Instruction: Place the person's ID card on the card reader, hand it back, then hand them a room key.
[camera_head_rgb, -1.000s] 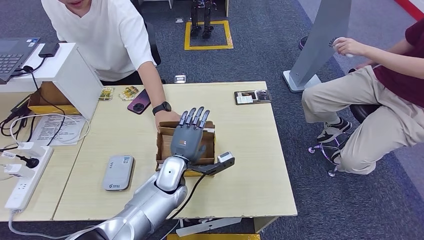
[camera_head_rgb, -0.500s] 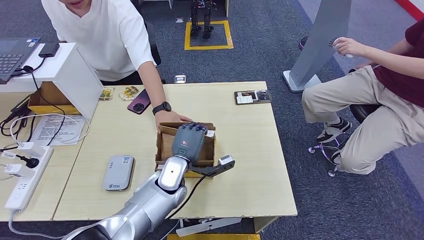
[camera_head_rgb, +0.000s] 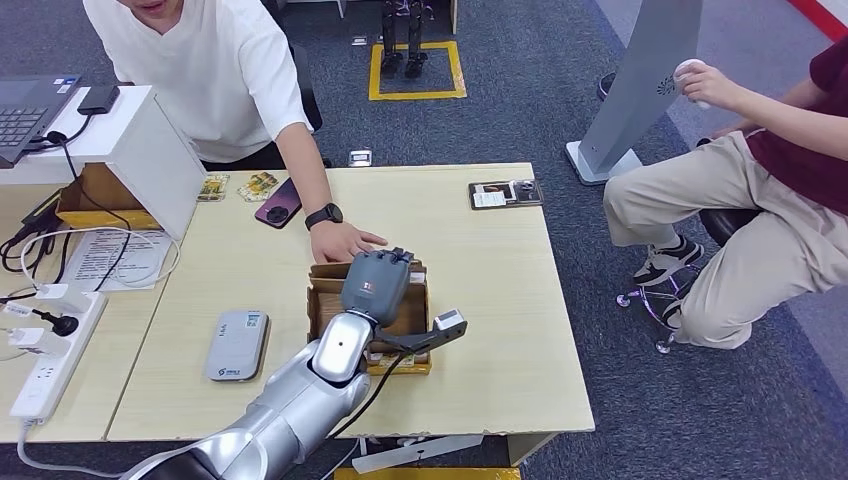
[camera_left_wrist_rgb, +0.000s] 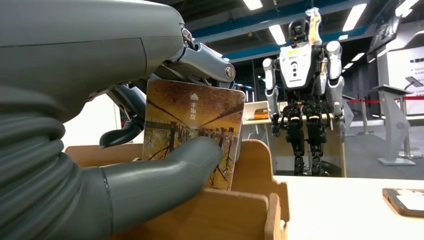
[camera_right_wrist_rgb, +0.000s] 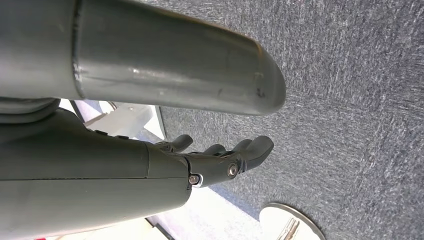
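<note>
My left hand (camera_head_rgb: 377, 282) reaches down into the wooden card box (camera_head_rgb: 321, 303) in the middle of the table. In the left wrist view its thumb and fingers (camera_left_wrist_rgb: 165, 175) pinch a brown-and-gold room key card (camera_left_wrist_rgb: 192, 125), upright above the box's wooden dividers (camera_left_wrist_rgb: 235, 215). The grey card reader (camera_head_rgb: 238, 345) lies flat to the left of the box. A dark card holder (camera_head_rgb: 505, 193) lies at the table's far right. The person's hand (camera_head_rgb: 345, 240) rests on the table just behind the box. My right hand (camera_right_wrist_rgb: 220, 160) hangs over the carpet, fingers loosely extended, holding nothing.
A maroon phone (camera_head_rgb: 278, 203) and two small cards (camera_head_rgb: 235, 186) lie near the person in the white shirt. A white stand (camera_head_rgb: 130, 150), cables and a power strip (camera_head_rgb: 50, 350) crowd the left. A seated person (camera_head_rgb: 760, 190) is off to the right of the table.
My left hand's fingers went from spread above the box to curled down into it, closing on a card. The box has shifted slightly toward me. The person's hand stayed in nearly the same place.
</note>
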